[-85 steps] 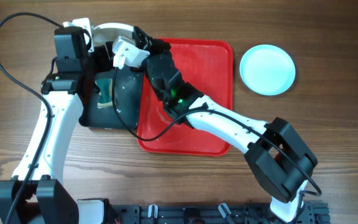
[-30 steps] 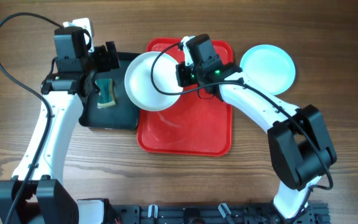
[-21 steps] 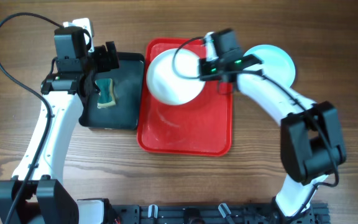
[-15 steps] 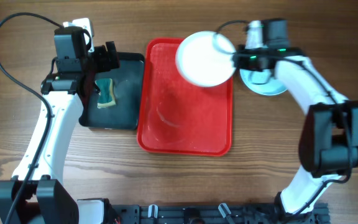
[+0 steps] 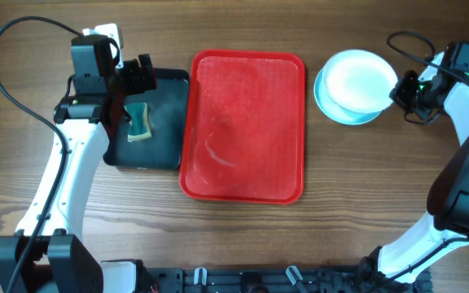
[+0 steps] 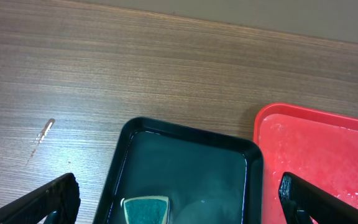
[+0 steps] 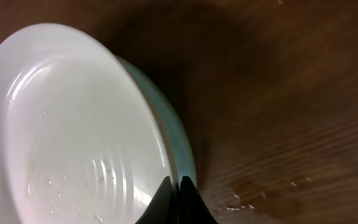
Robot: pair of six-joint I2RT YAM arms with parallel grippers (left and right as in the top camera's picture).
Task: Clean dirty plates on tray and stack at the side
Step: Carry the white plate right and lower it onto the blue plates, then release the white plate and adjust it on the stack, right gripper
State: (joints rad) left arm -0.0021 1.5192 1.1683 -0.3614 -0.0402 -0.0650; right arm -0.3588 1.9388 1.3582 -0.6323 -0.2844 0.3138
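The red tray (image 5: pixel 247 122) lies at the table's middle with nothing on it; its corner shows in the left wrist view (image 6: pixel 328 155). At the right, a white plate (image 5: pixel 361 80) is held just above a light blue plate (image 5: pixel 332 106). My right gripper (image 5: pixel 401 91) is shut on the white plate's right rim; the right wrist view shows its fingers (image 7: pixel 174 193) pinching that rim of the white plate (image 7: pixel 73 137), with the blue plate's edge (image 7: pixel 179 146) just beneath. My left gripper (image 5: pixel 141 75) is open and empty above the black tray. A third plate is not in view.
A black tray (image 5: pixel 149 122) left of the red tray holds a green sponge (image 5: pixel 138 120); both show in the left wrist view, tray (image 6: pixel 191 168) and sponge (image 6: pixel 145 210). Water drops lie on the wood beside the plates (image 7: pixel 241 202).
My right gripper has carried the white plate from the black tray, over the red tray, to the right and to just above the light blue plate. The left arm has not moved.
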